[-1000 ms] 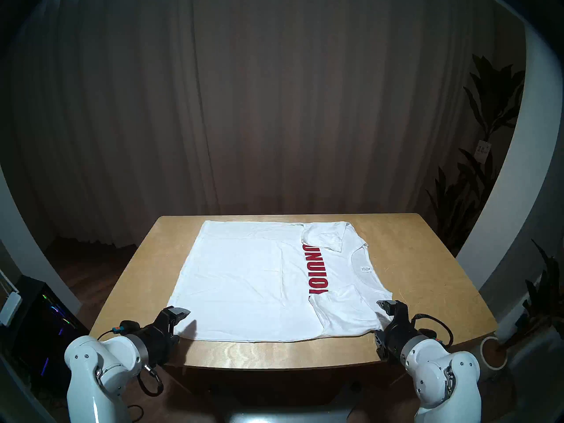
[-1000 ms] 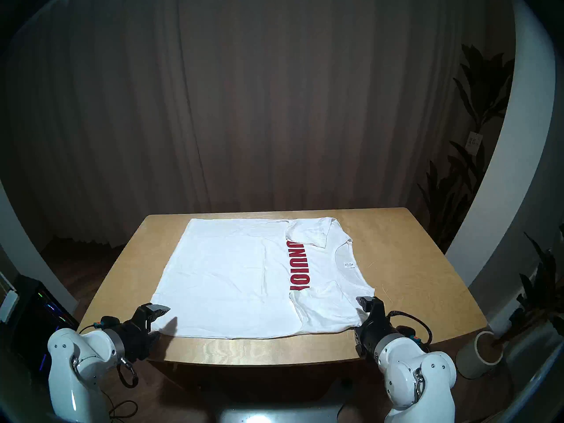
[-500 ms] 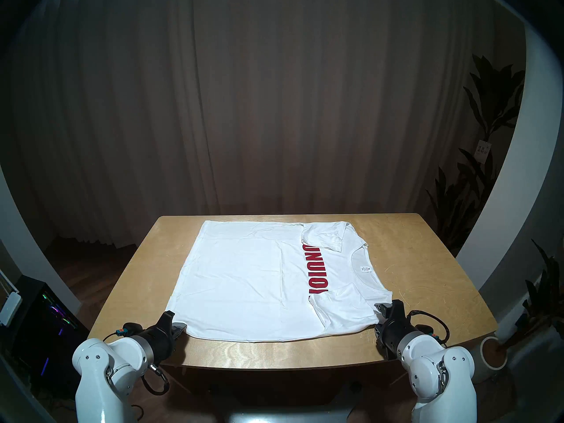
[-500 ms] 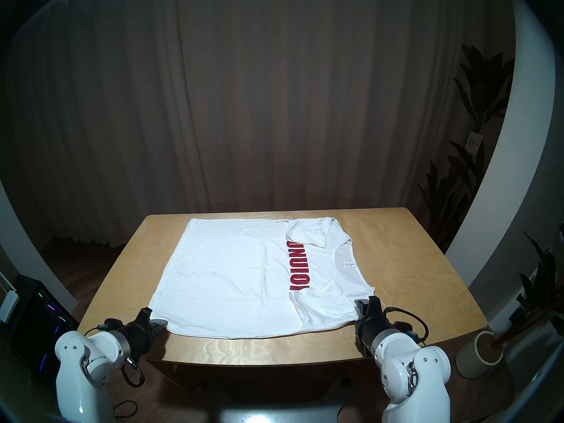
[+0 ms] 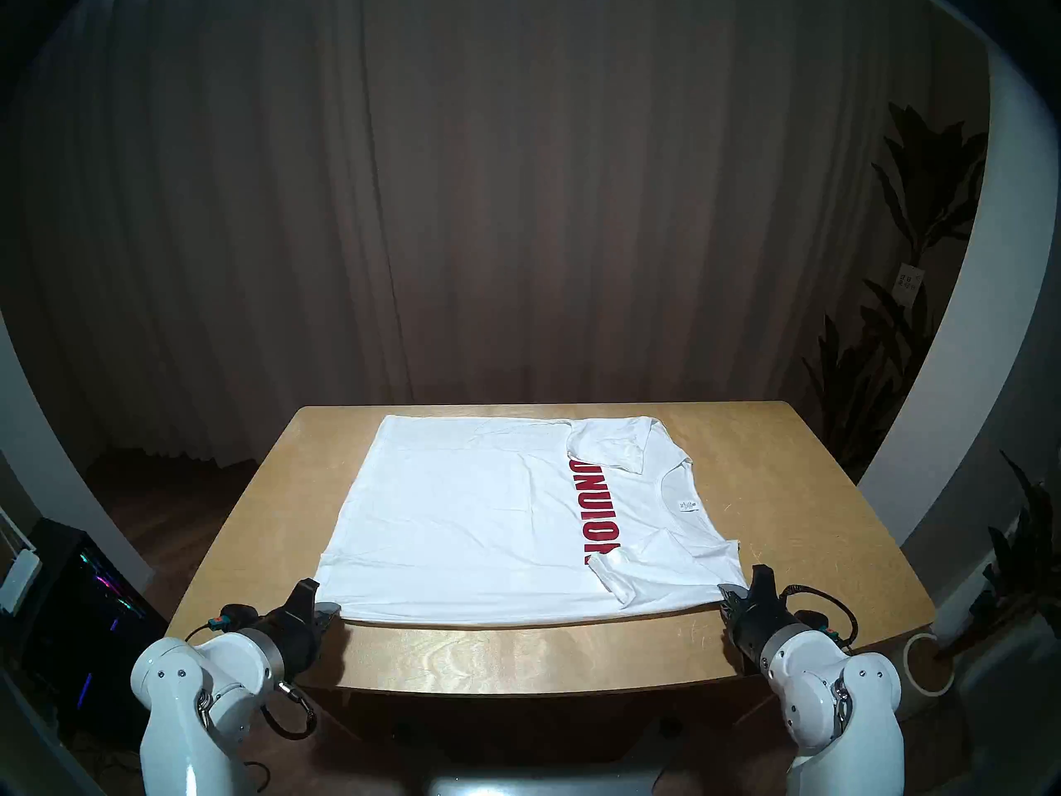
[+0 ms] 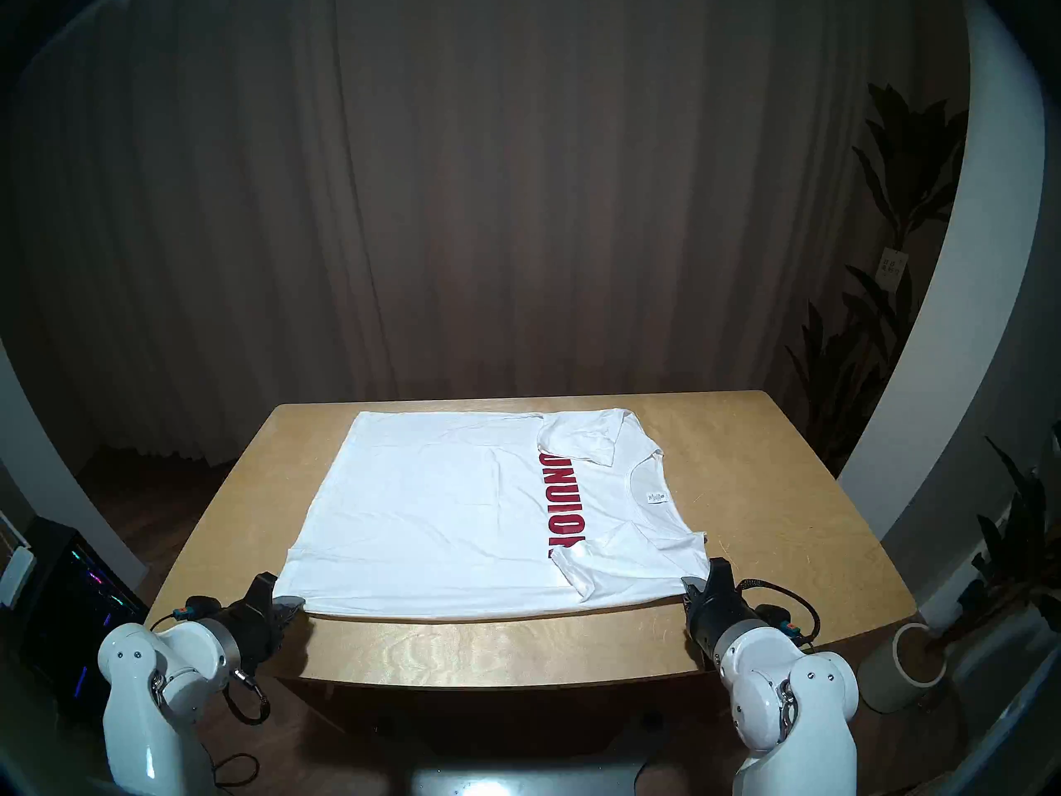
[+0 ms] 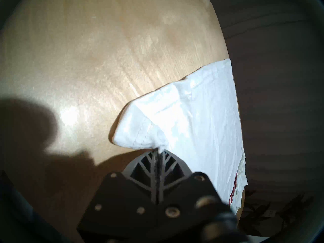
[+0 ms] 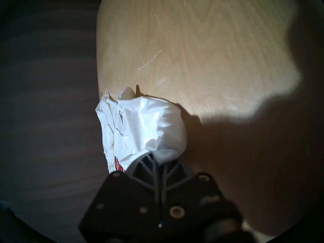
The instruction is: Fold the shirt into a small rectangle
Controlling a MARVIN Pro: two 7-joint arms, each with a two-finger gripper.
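Observation:
The white shirt [image 5: 476, 519] with red letters [image 5: 594, 510] lies flat on the wooden table [image 5: 804, 502], collar [image 5: 672, 502] to the right, both sleeves folded in. It also shows in the other head view [image 6: 442, 513]. My left gripper [image 5: 328, 610] is shut on the shirt's near left hem corner [image 7: 140, 132]. My right gripper [image 5: 729, 596] is shut on the near right shoulder corner, cloth bunched at its fingertips [image 8: 157, 125]. Both held corners are close to the table, and the near edge runs taut between them.
A pale round pot [image 5: 927, 671] stands on the floor by the table's near right corner, with dark plants [image 5: 895, 318] behind. A black computer case [image 5: 86, 605] with coloured lights stands at the left. A brown curtain hangs behind the table.
Both grippers dropped to the shirt's near corners and shut on them. The near edge pulled back from the table's front and the near sleeve fold shifted.

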